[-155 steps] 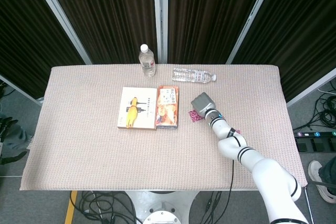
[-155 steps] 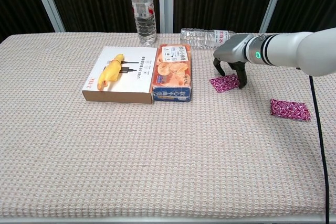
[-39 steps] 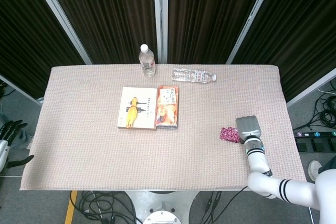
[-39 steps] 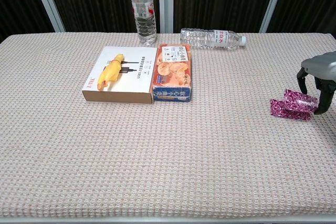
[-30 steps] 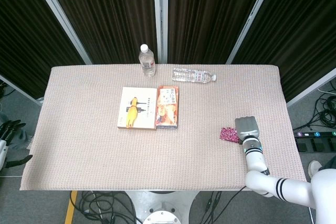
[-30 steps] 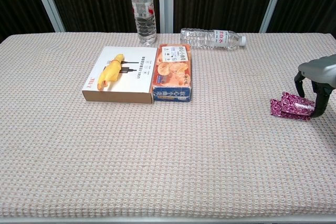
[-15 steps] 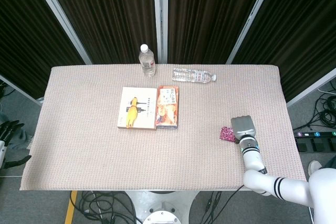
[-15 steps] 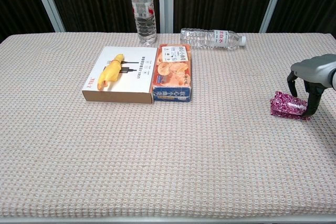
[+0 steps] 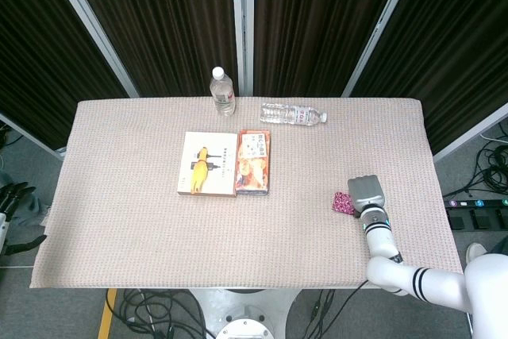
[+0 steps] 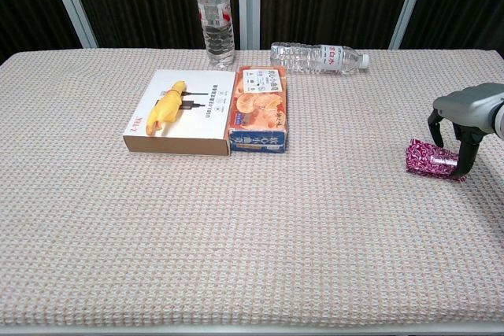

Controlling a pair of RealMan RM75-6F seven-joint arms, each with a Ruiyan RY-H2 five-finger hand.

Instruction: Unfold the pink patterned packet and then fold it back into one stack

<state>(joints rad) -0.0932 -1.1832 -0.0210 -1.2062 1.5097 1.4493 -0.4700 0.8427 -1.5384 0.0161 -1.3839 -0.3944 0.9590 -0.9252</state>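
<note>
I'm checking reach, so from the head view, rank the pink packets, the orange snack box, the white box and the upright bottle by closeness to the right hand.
From the right hand:
1. Pink packets, just left of it.
2. Orange snack box, mid-table.
3. White box, left of that.
4. Upright bottle, far edge.

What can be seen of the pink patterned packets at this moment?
The two pink patterned packets are small, glossy magenta wrappers with a pale print, lying one on top of the other in a low stack on the woven tablecloth near the table's right edge. The right hand arches over it, fingertips down at its far and right sides; whether they grip it is unclear.
</note>
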